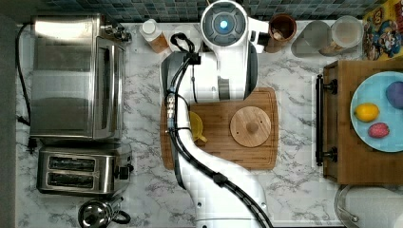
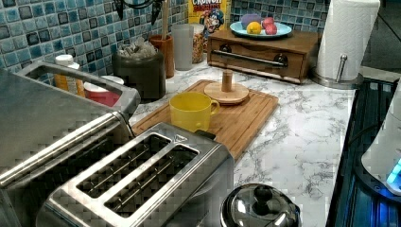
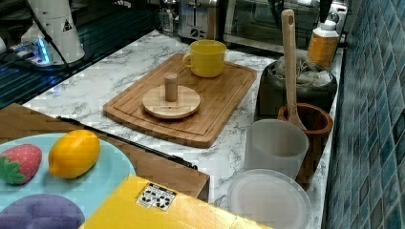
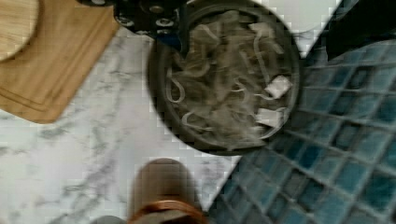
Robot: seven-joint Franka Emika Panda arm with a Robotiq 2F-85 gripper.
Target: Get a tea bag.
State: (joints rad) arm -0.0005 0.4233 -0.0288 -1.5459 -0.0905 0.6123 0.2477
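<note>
Marble counter (image 4: 70, 140): we are looking straight down into the dark round canister (image 4: 161, 112) of pale grey-beige tea bags (image 4: 219, 98); gripper open.

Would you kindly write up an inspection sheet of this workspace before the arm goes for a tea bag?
Surface: white marble counter, with a wooden cutting board on it.
Job's things: tea bags piled in an open dark canister; its round wooden lid lies on the board.
Clutter: yellow mug, toaster, toaster oven, wooden utensil cup, fruit plate.
Grippers: gripper above the canister rim; fingers open.
Cables: black bundle along the arm.
Surroundings: blue tiled wall.
</note>
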